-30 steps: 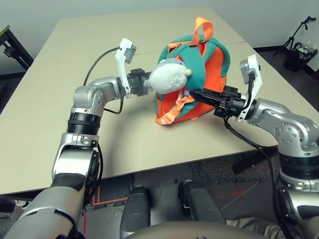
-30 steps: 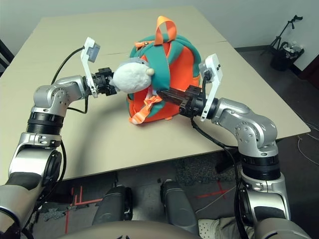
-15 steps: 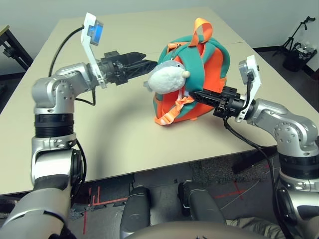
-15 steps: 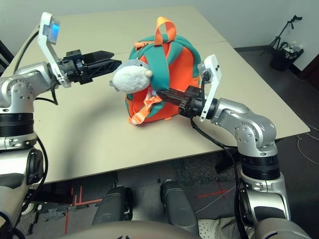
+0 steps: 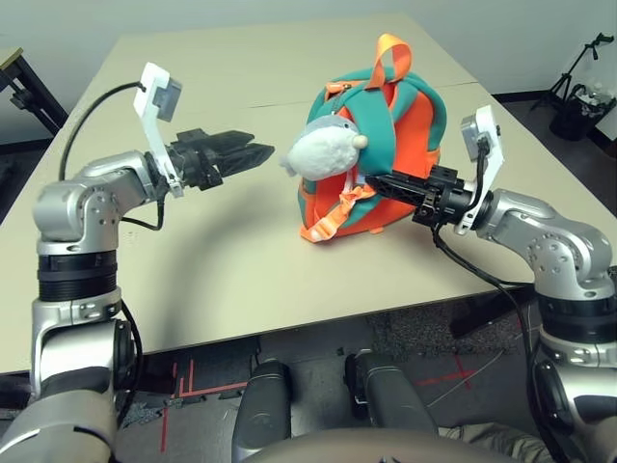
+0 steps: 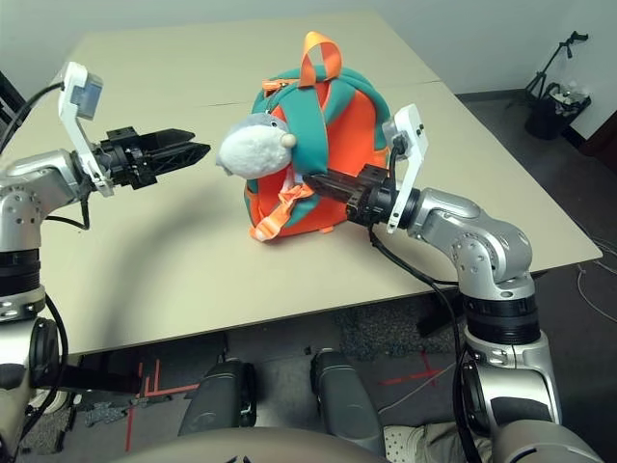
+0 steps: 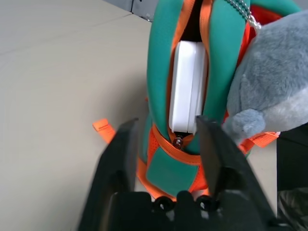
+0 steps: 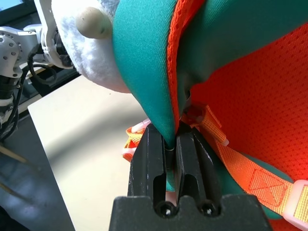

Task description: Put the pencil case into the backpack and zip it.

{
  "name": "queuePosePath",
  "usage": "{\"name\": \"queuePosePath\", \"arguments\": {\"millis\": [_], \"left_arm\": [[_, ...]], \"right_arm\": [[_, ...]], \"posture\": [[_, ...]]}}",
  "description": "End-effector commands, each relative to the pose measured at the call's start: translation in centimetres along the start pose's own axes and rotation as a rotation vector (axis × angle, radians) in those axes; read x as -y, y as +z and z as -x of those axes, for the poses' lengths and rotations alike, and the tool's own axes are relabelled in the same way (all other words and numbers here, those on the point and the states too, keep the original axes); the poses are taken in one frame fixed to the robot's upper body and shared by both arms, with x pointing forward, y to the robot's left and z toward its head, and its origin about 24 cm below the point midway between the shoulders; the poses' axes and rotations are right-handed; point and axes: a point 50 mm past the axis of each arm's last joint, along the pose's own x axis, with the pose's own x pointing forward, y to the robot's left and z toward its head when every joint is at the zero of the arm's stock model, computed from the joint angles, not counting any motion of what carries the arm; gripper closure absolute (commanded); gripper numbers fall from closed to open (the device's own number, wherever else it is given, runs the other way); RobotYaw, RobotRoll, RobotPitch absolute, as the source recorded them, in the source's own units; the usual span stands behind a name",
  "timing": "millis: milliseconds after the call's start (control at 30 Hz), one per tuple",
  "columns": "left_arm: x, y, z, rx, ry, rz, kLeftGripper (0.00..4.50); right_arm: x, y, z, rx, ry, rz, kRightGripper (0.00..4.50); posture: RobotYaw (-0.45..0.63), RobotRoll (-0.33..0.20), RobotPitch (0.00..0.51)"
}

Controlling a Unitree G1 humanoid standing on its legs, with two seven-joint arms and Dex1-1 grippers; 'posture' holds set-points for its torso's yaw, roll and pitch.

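Note:
The teal and orange backpack [image 5: 415, 125] stands upright in the middle of the table, with a grey-white plush figure [image 5: 323, 149] hanging on its left side. In the left wrist view its zip gapes, and the white pencil case [image 7: 188, 91] stands inside the opening above the zip pull [image 7: 178, 142]. My left gripper [image 5: 258, 151] hovers a short way left of the plush. It points at the bag, is open and holds nothing. My right gripper [image 5: 376, 181] reaches in from the right and is shut on the backpack's teal fabric edge [image 8: 159, 86].
The tan table [image 5: 193, 260] has bare surface left of and in front of the bag. A tripod and a dark bag [image 5: 578, 96] stand on the floor far right, and a dark stand [image 5: 19, 92] is at far left.
My left arm has pulled back from the plush and the bag to the left, rose, then dropped lower; its fingers have narrowed. The right gripper and the backpack have stayed put.

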Motion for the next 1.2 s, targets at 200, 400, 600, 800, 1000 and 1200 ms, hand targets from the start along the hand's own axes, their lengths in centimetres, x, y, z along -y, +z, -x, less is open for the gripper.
{"name": "queuePosePath", "arguments": {"millis": [200, 400, 600, 800, 1000, 1200], "left_arm": [[0.8, -1.0, -2.6, -0.023, -0.027, -0.020, 4.47], [0.6, -1.7, -3.9, -0.038, -0.041, -0.016, 4.47], [0.0, -2.1, -5.0, -0.033, -0.047, -0.002, 4.47], [0.3, -2.2, -7.1, -0.004, -0.095, 0.026, 4.47], [1.1, -2.1, -8.4, 0.015, -0.153, 0.030, 4.47], [0.0, -0.2, -6.2, 0.065, -0.100, -0.015, 4.47]], "right_arm": [[-0.7, 0.5, -0.7, 0.018, 0.056, 0.028, 4.50], [-0.9, 0.7, -0.6, 0.032, 0.052, 0.029, 4.50], [-1.0, 0.8, -0.4, 0.035, 0.045, 0.029, 4.50], [-1.0, 0.8, -0.4, 0.038, 0.043, 0.028, 4.50], [-1.0, 0.8, -0.5, 0.042, 0.043, 0.027, 4.50], [-0.9, 0.6, -0.4, 0.039, 0.034, 0.026, 4.50]], "posture": [[-0.08, 0.000, 0.081], [-0.10, 0.000, 0.086], [-0.11, 0.000, 0.087], [-0.11, 0.000, 0.084], [-0.12, 0.000, 0.082], [-0.12, 0.000, 0.080]]}}
